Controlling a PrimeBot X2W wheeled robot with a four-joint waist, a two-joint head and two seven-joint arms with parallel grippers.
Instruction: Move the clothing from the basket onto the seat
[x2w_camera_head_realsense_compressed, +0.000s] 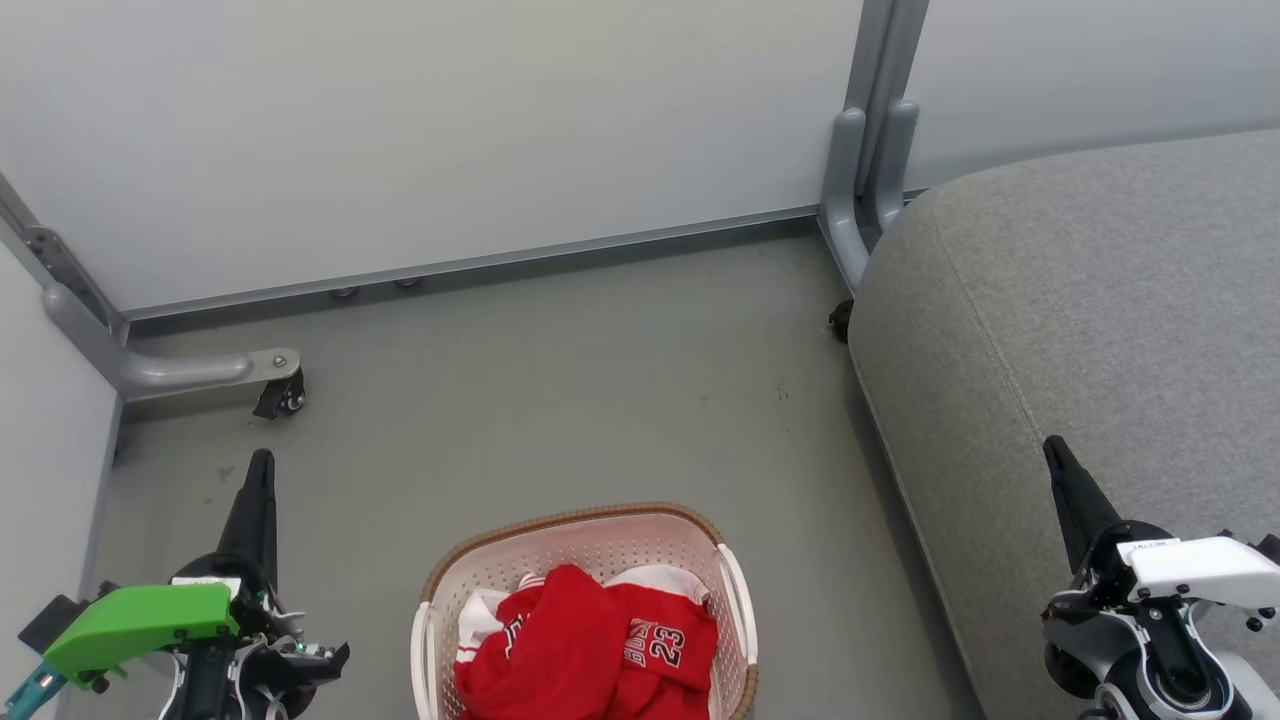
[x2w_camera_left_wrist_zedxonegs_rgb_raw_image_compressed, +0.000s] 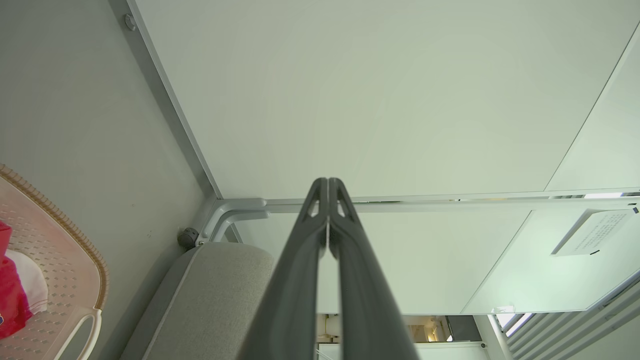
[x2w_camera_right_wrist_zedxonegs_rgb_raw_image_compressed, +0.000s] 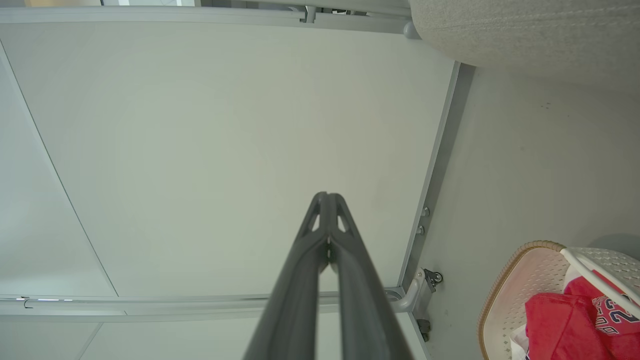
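Lower centre of the head view: the clothing (x2w_camera_head_realsense_compressed: 590, 645) is seen crumpled inside the basket (x2w_camera_head_realsense_compressed: 585, 517), which is stood on the floor (x2w_camera_head_realsense_compressed: 560, 390) between the two arms.
Clothing look: two red garments with white trim are bunched together. White lettering and the number 23 are shown on the piece at the right of the heap, and a white fold is exposed along its upper edge.
Basket: cream perforated walls and a brown woven-look rim are seen. It is judged to be set close in so that either arm can reach down into it.
Seat: the seat (x2w_camera_head_realsense_compressed: 1100, 300), grey with a stitched seam, is spread across the right of the frame near the basket. Nothing has been laid on it yet.
Left gripper: the left gripper (x2w_camera_head_realsense_compressed: 262, 462) is held at lower left, fingers pressed together on nothing.
Right gripper: the right gripper (x2w_camera_head_realsense_compressed: 1052, 448) is held at lower right over the seat's edge, likewise closed and empty. Both are judged to be parked clear of the basket.
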